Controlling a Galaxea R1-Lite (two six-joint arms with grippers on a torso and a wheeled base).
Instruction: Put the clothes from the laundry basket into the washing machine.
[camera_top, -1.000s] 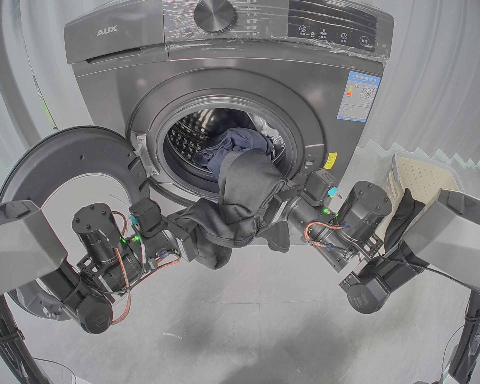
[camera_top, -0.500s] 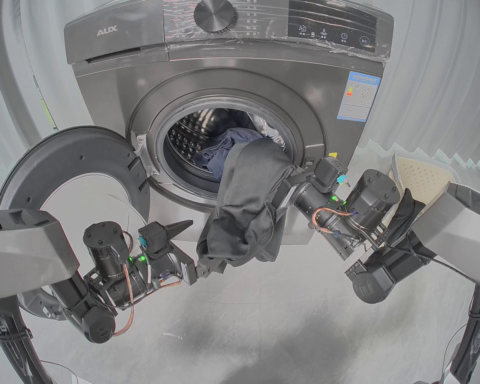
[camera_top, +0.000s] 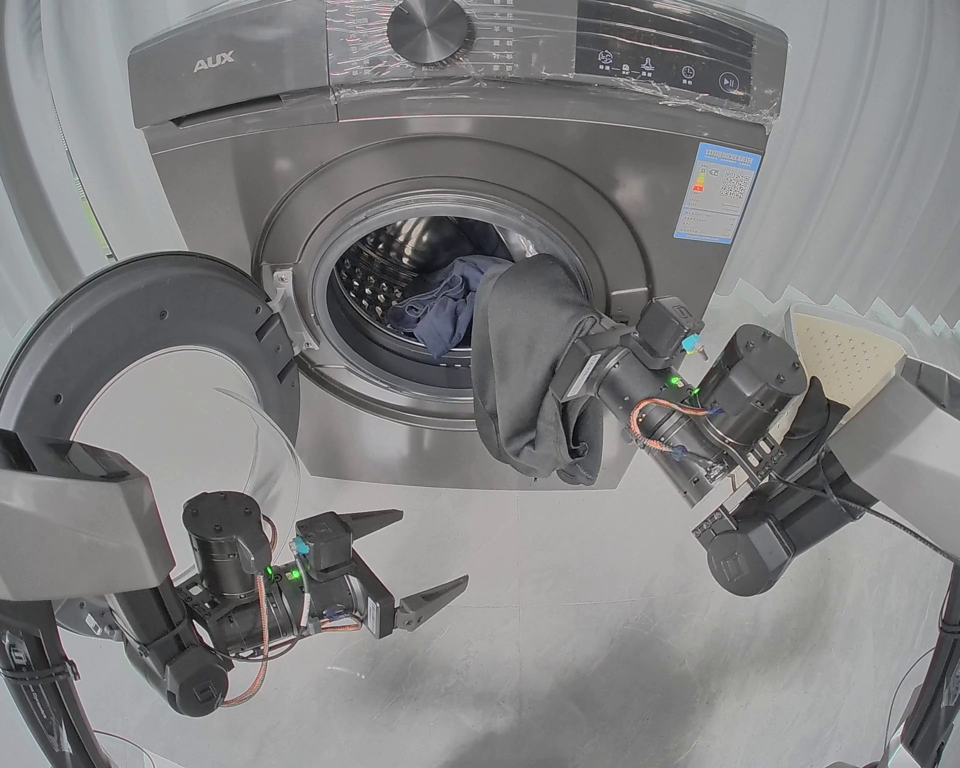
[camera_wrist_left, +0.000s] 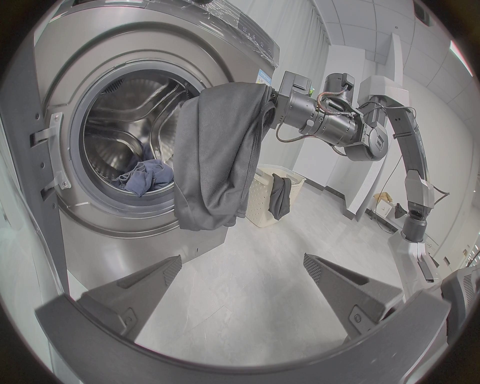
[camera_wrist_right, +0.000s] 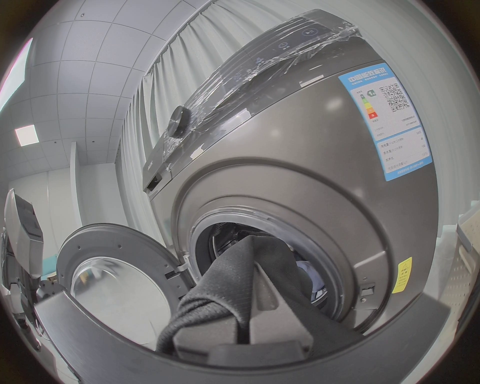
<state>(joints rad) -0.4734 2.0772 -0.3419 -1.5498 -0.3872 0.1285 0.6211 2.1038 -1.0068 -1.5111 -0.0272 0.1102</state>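
Observation:
A dark grey garment (camera_top: 530, 360) hangs from my right gripper (camera_top: 570, 345), which is shut on it at the right side of the washing machine's round opening (camera_top: 450, 290). In the right wrist view the garment (camera_wrist_right: 225, 290) drapes over the fingers in front of the drum. The cloth's lower end dangles below the door rim. A blue garment (camera_top: 445, 305) lies inside the drum. My left gripper (camera_top: 415, 560) is open and holds nothing, low over the floor left of the machine's front. The left wrist view shows the hanging garment (camera_wrist_left: 215, 155) and the blue garment (camera_wrist_left: 145, 177).
The machine's round door (camera_top: 140, 330) stands swung open at the left. A cream laundry basket (camera_top: 850, 360) with a dark cloth (camera_top: 800, 430) over its rim stands at the right. Bare grey floor (camera_top: 520, 640) lies in front.
My left gripper let go of the dark garment, opened and dropped back toward the floor. My right gripper carried the garment up and to the right, toward the right edge of the drum opening.

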